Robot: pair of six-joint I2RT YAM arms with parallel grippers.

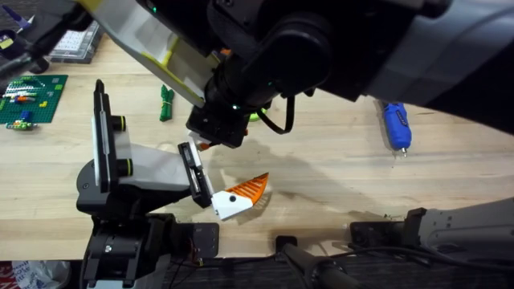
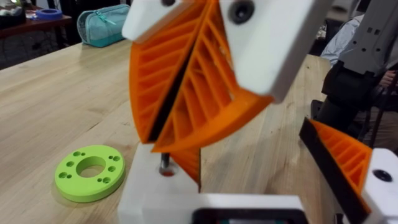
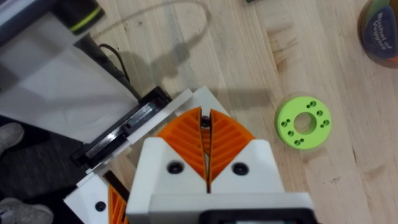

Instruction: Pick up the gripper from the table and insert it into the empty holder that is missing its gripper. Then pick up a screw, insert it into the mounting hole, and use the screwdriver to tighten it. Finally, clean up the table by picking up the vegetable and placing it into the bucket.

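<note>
Dark, blurred arm links sit closest under the overhead camera. They sweep in from the upper right and bend down to mid-table. I read the right claw (image 1: 210,143) hanging just above the holder (image 1: 191,172).

The gripper (image 1: 238,197) is at the left arm's holder, above the table (image 1: 337,172). Its long axis runs diagonally, with the white base just beside the holder's near end and the orange tip pointing away to the right. I cannot tell whether it is seated.

The screwdriver (image 1: 396,124) lies well off to the right with its metal tip toward the near edge. The vegetable (image 1: 166,103) lies beyond the holder, long axis near-to-far.

Left wrist: the right claw's orange pads (image 2: 186,93) are pressed together, tips down over a white block. A green ring (image 2: 91,172) lies flat on pale wood, and a teal bag (image 2: 102,25) sits at the table's far end. I cannot tell the left claw's state.

Right wrist: the pads are pressed together with a dark sliver between them. I cannot identify it. They hang to the right of the holder's black bracket, with the ring beside.
</note>
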